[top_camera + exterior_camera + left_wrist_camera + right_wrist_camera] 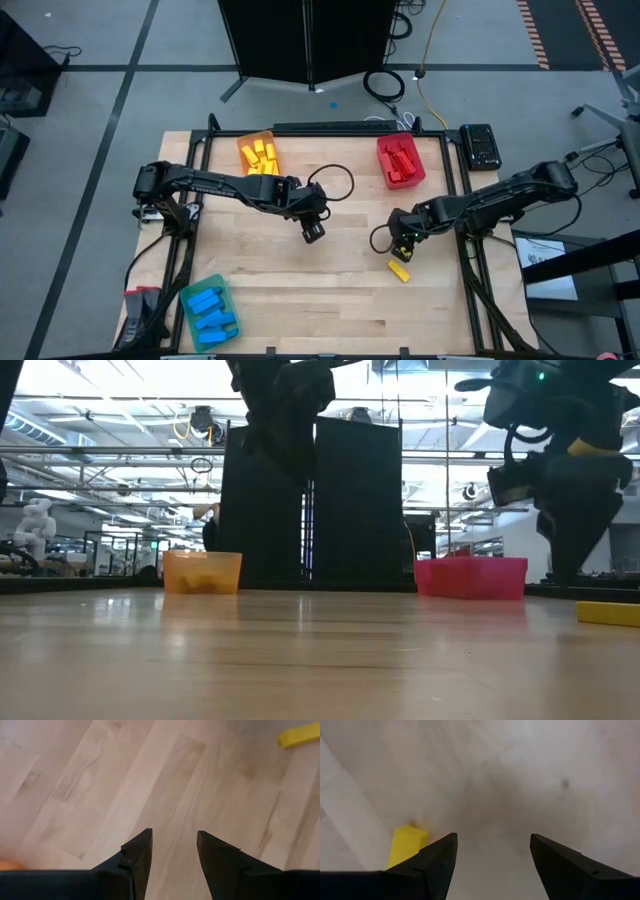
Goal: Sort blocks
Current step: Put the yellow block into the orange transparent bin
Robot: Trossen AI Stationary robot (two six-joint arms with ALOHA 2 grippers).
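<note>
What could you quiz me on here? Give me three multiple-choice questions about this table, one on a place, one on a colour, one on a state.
1. Where does the loose small yellow rectangular block lie?
A. On the bare wooden table
B. In the red plastic tray
C. In the blue plastic tray

2. What colour are the blocks in the orange plastic tray?
A. Blue
B. Red
C. Yellow

3. How is the right gripper?
A. Shut on a block
B. Open and empty
C. Out of sight

Answers: 1 A, it rests on bare wood near the right gripper. 2 C, only yellow shows inside. 3 B, its fingers stand apart over bare wood.
</note>
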